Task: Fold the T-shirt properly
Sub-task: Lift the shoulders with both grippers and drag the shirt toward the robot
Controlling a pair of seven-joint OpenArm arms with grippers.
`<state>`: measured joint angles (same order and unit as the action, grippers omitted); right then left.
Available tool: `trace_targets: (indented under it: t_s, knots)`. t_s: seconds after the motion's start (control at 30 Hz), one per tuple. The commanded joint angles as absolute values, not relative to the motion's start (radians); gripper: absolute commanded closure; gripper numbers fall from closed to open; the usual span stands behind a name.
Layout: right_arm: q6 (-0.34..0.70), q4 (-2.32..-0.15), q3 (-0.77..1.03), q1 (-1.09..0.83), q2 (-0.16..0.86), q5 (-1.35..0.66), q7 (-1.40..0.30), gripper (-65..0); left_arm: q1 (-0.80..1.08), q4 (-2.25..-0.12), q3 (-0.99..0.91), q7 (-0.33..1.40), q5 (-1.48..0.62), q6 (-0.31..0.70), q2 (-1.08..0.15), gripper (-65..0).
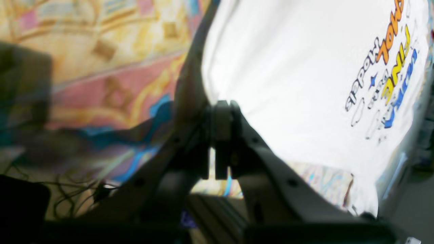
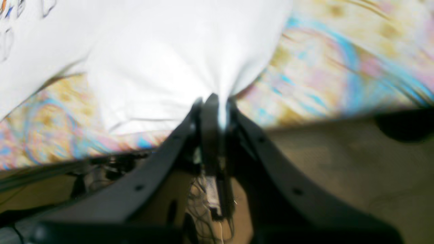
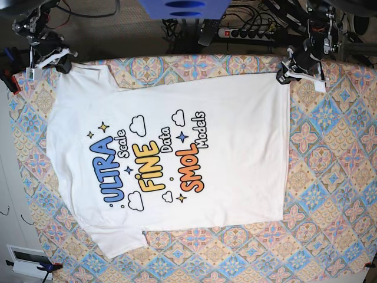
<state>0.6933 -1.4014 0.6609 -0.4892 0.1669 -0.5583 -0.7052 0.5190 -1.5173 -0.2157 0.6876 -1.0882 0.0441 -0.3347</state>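
Note:
The T-shirt (image 3: 235,153) lies spread print side up on the patterned tablecloth (image 3: 330,177), collar end to the left in the base view. My left gripper (image 3: 299,69) is at the far right corner, shut on the shirt's hem corner. In the left wrist view its fingers (image 1: 222,105) pinch the white cloth (image 1: 288,67). My right gripper (image 3: 52,59) is at the far left corner, shut on the cloth by the far sleeve. The right wrist view shows the white cloth (image 2: 162,51) bunched into the closed tips (image 2: 215,101).
Past the far edge of the table lie a power strip (image 3: 247,32) with cables and a blue object (image 3: 182,9). A white device (image 3: 26,259) sits off the near left corner. Floor shows beyond the table's edge (image 2: 339,152).

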Motion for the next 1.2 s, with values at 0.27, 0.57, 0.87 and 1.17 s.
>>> trace_targets:
  t_s: [0.27,0.57,0.87,1.17]
  knots:
    - [0.698,-1.48,0.759,-0.616,0.157,-0.575,-0.694,-0.2,0.598,-1.583,-0.22,0.68,-1.063,0.053,-0.346,0.0]
    - [0.698,-1.524,0.762,-0.651,0.157,-0.69,-0.694,-0.2,0.668,-1.73,-0.229,0.68,-1.049,0.053,-0.346,0.0]
    - [0.698,-1.653,0.763,-0.644,0.157,-0.702,-0.694,-0.2,0.601,-1.73,-0.229,0.676,-1.055,0.053,-0.34,0.0]
    - [0.698,-1.646,0.763,-0.394,0.162,-0.694,-0.837,-0.2,0.47,-1.713,-0.222,0.676,-1.047,0.053,-0.337,0.0]
